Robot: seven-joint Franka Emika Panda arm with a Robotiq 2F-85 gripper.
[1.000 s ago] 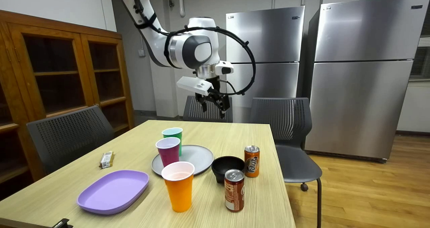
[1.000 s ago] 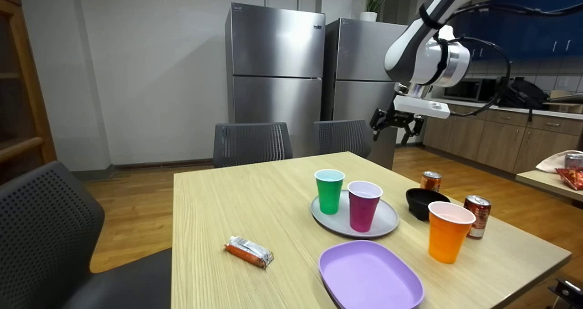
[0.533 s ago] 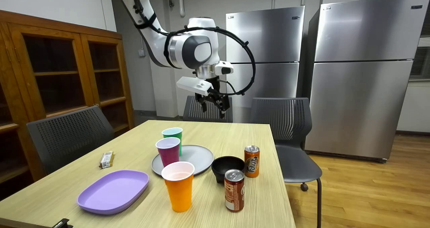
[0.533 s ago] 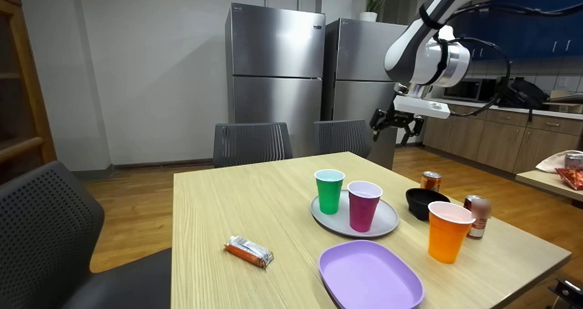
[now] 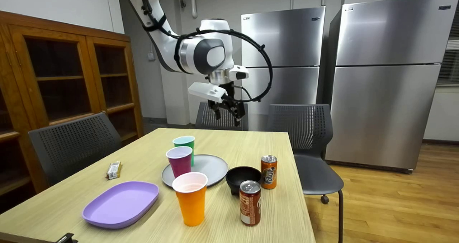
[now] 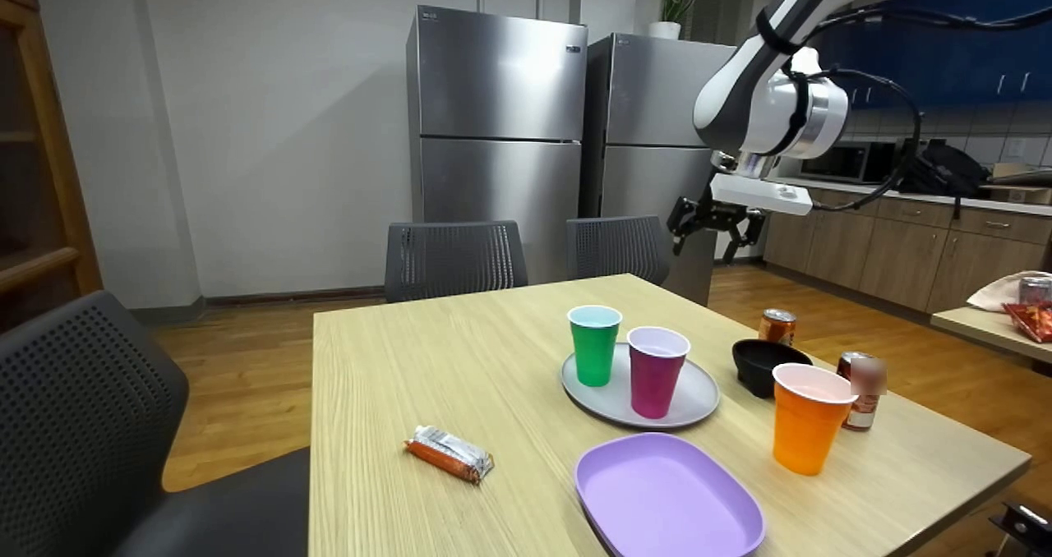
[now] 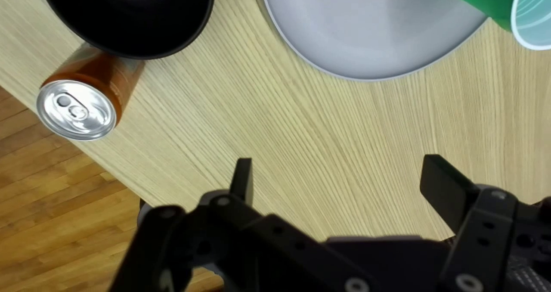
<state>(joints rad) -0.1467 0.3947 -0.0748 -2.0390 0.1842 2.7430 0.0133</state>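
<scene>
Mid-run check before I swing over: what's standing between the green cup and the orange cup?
The magenta cup, standing on the gray plate, is between the green cup and the orange cup; both exterior views show it.

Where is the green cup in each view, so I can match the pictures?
In an exterior view: green cup left of centre, partly behind the magenta cup.
In an exterior view: green cup just right of centre, unobstructed.
Wrist view: green cup in the top right corner, cut off.
Shared landmark: the gray plate.
</scene>
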